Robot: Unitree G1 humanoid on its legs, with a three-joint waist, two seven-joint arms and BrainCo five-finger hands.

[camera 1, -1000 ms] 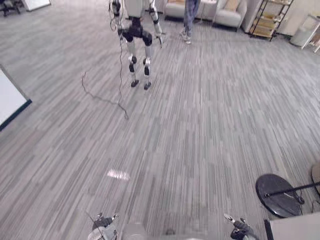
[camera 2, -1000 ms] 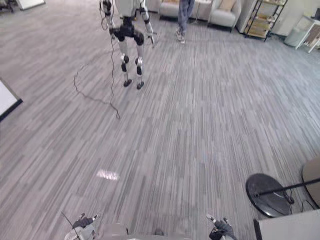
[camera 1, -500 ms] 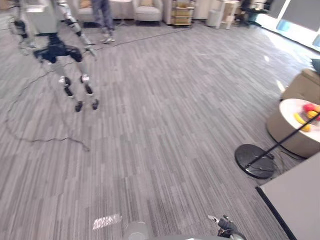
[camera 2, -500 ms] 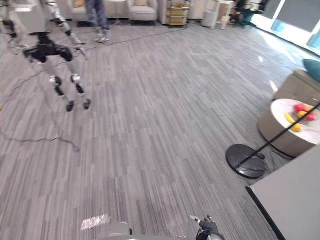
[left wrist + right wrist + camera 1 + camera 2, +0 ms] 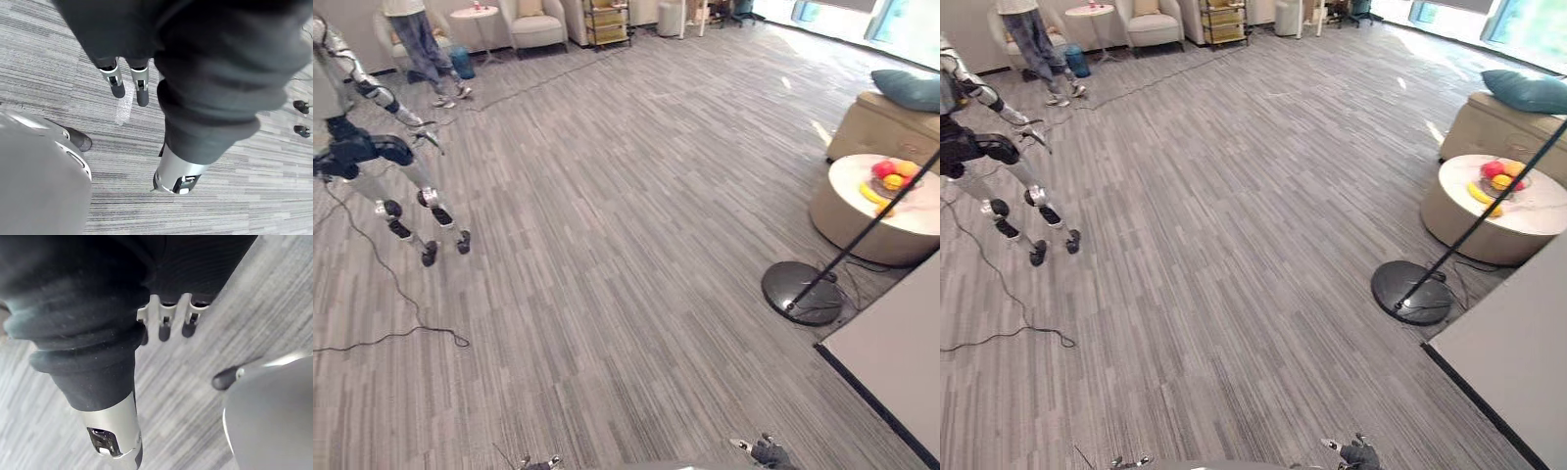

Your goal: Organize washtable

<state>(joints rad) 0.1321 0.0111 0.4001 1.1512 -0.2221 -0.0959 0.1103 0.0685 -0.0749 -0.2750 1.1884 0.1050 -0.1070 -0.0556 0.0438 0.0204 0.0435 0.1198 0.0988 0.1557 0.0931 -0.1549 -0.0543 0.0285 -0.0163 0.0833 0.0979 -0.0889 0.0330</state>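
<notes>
My left hand (image 5: 540,462) and right hand (image 5: 764,452) hang low at the bottom edge of the eye views, above grey striped carpet. In the left wrist view the left fingers (image 5: 117,84) point straight down with the thumb (image 5: 177,172) apart, holding nothing. The right fingers (image 5: 164,324) are straight too, and the right thumb (image 5: 115,432) is free, so that hand is also open and empty. A grey flat surface with a black edge (image 5: 899,351) comes in at the lower right.
A black round stand base (image 5: 801,292) with a slanted pole sits beside the grey surface. Behind it are a round white table with fruit (image 5: 862,208) and a beige sofa (image 5: 886,127). Another humanoid robot (image 5: 367,157) and a person (image 5: 426,49) are at the left.
The camera has swung to the right, so the whole picture has shifted. The round table, the sofa and more of the grey surface have come into view. Both hands still hang empty.
</notes>
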